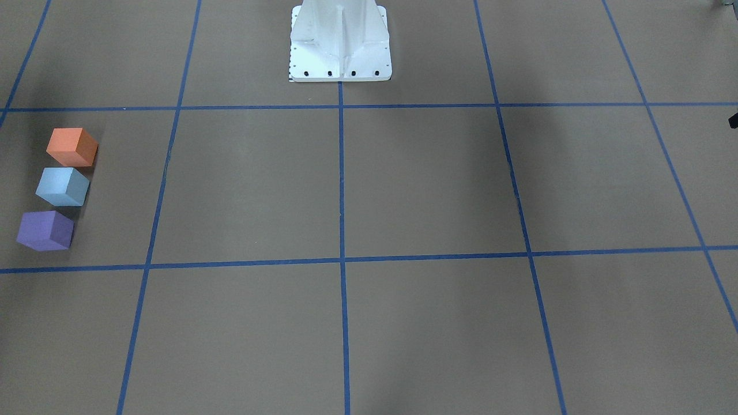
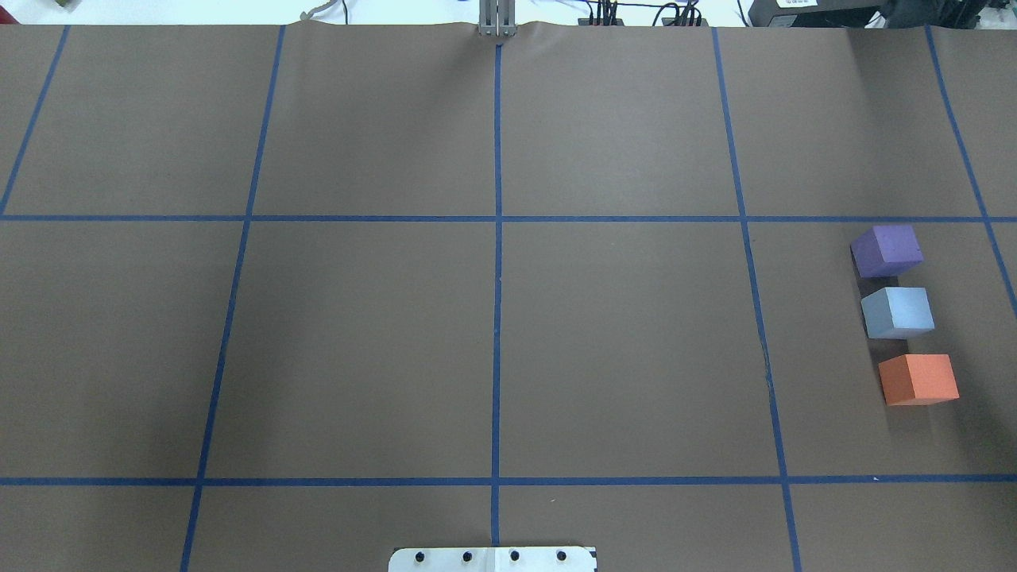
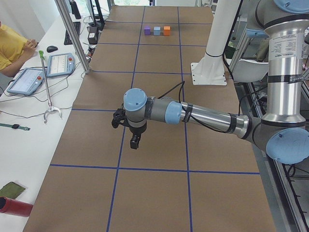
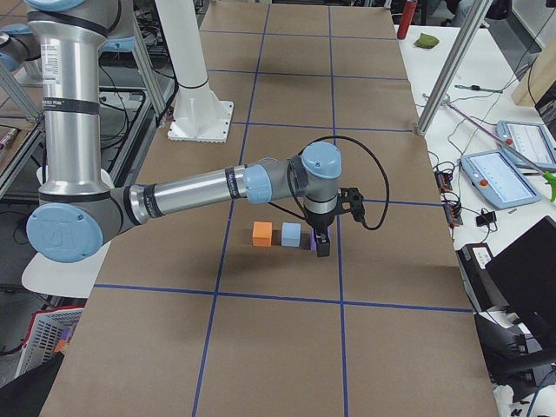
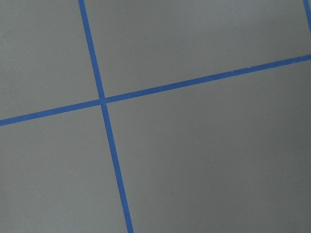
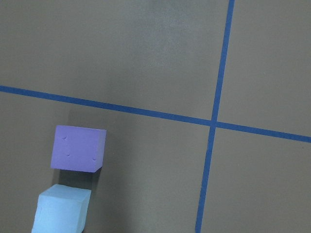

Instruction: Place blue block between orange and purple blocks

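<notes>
The orange block [image 1: 72, 146], the light blue block [image 1: 62, 186] and the purple block [image 1: 45, 230] stand in a row on the brown table, with the blue one in the middle. In the overhead view the row is at the right: purple [image 2: 886, 249], blue [image 2: 898, 311], orange [image 2: 918, 379]. The right wrist view shows the purple block [image 6: 77, 148] and the blue block [image 6: 60, 208] from above. My right gripper [image 4: 322, 248] hangs over the purple end of the row; I cannot tell if it is open. My left gripper [image 3: 133, 142] hangs above bare table far from the blocks; I cannot tell its state.
The white robot pedestal [image 1: 340, 43] stands at the table's robot side. Blue tape lines [image 2: 497, 238] grid the table. An operators' desk with tablets [image 3: 60, 64] and a metal post [image 3: 72, 34] runs along the far edge. A person [image 3: 12, 46] sits there.
</notes>
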`<action>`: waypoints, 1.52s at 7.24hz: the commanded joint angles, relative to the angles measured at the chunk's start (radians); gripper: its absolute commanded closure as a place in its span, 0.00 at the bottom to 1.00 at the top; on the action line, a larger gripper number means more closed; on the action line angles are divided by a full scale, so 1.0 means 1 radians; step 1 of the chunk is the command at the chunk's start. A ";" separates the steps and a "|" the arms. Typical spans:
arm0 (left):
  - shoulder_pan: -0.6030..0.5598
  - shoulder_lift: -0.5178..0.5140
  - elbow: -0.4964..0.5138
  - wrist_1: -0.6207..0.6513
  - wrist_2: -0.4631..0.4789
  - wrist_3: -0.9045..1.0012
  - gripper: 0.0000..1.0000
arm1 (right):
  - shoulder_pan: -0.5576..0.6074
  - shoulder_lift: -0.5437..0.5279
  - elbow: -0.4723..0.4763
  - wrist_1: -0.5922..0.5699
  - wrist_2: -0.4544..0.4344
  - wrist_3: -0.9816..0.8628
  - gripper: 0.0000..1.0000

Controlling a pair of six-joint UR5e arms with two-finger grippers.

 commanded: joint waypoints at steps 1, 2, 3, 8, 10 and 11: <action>0.002 0.001 -0.017 -0.010 0.000 -0.019 0.00 | -0.014 0.014 -0.008 -0.002 0.007 0.001 0.00; 0.003 -0.005 -0.002 -0.015 0.000 -0.017 0.00 | -0.019 0.014 -0.012 -0.002 0.016 0.003 0.00; 0.003 -0.005 0.001 -0.038 0.000 -0.019 0.00 | -0.034 0.017 -0.013 0.003 0.025 0.032 0.00; 0.003 0.002 -0.023 -0.092 0.000 -0.108 0.00 | -0.040 0.031 -0.024 -0.002 0.042 0.046 0.00; 0.005 0.002 -0.023 -0.092 0.003 -0.106 0.00 | -0.040 0.031 -0.022 0.001 0.041 0.046 0.00; 0.006 0.002 -0.011 -0.090 0.014 -0.105 0.00 | -0.040 0.031 -0.044 0.007 0.036 0.044 0.00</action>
